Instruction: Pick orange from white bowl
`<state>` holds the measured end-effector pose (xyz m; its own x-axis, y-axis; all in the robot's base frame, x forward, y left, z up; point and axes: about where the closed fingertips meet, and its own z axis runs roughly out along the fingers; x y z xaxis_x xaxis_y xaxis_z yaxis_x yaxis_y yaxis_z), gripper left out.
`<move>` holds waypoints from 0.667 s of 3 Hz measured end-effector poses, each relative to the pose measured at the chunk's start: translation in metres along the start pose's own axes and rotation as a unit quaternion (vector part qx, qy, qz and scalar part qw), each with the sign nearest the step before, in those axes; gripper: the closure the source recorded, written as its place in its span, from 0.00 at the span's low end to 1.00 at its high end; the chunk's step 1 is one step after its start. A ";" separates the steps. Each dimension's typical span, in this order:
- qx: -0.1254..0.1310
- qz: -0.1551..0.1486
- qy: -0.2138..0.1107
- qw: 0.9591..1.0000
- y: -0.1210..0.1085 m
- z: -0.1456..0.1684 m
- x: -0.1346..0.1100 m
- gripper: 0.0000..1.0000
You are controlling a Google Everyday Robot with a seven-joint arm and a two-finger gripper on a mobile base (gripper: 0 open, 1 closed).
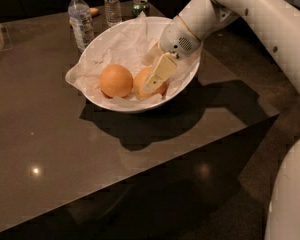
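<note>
The white bowl (187,79), lined with crumpled white paper, stands on the dark table. Two oranges lie in it. The brighter twin (116,80) is on the left. The duller orange (139,85) is on the right, partly hidden. My gripper (149,79) reaches down into the bowl from the upper right and is open. One cream finger (159,73) lies across the front of the duller orange, and the other is behind it. The white arm runs off to the upper right.
Two water bottles (81,20) (111,3), a green can (140,5) and a clear glass (1,36) stand behind and left of the bowl. The dark table (65,149) ends just right of the bowl and near the bottom.
</note>
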<state>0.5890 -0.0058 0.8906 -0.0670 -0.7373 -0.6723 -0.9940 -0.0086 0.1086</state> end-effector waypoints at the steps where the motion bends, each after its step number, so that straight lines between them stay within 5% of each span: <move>1: -0.009 0.013 0.012 1.000 -0.001 0.011 0.009 0.22; 2: -0.015 0.033 0.020 0.999 0.002 0.019 0.022 0.23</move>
<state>0.5840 -0.0094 0.8626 -0.1279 -0.7637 -0.6327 -0.9847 0.0215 0.1732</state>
